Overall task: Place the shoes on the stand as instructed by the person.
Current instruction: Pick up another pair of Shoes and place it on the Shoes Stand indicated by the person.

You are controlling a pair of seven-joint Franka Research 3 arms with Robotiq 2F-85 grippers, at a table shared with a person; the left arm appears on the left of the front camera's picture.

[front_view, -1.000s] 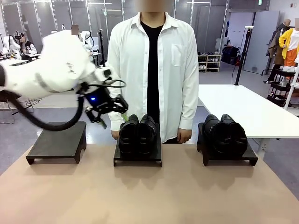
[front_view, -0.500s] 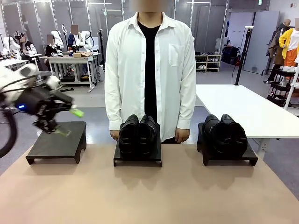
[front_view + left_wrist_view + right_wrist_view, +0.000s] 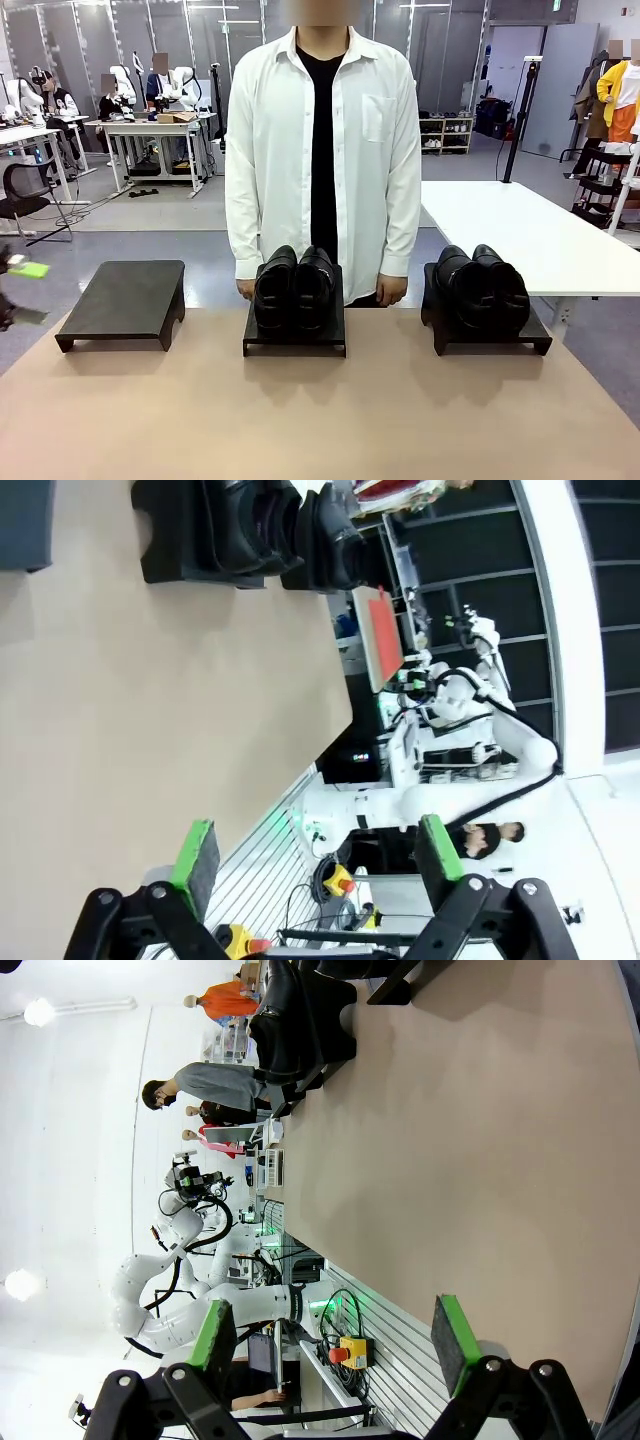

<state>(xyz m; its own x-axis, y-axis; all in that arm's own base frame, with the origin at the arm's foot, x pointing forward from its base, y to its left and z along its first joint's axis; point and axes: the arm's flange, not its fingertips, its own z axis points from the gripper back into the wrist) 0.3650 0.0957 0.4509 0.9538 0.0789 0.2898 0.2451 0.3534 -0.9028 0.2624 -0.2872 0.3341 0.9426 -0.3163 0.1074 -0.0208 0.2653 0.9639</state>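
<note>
Look: both pairs of shiny black leather lace-up shoes (image 3: 294,287) (image 3: 481,283) sit on low black stands (image 3: 294,340) on the tan bench (image 3: 320,420), so your job looks done. The person in the white shirt (image 3: 322,150) waits behind. Your left pincer (image 3: 315,855) and right pincer (image 3: 335,1340) are wide and empty.

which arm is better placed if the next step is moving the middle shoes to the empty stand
Left, probably. The empty stand sits on the robot's left, next to the middle shoes, and the left gripper hangs open at that table edge. The right gripper is open too, but back off the table's near edge.
</note>
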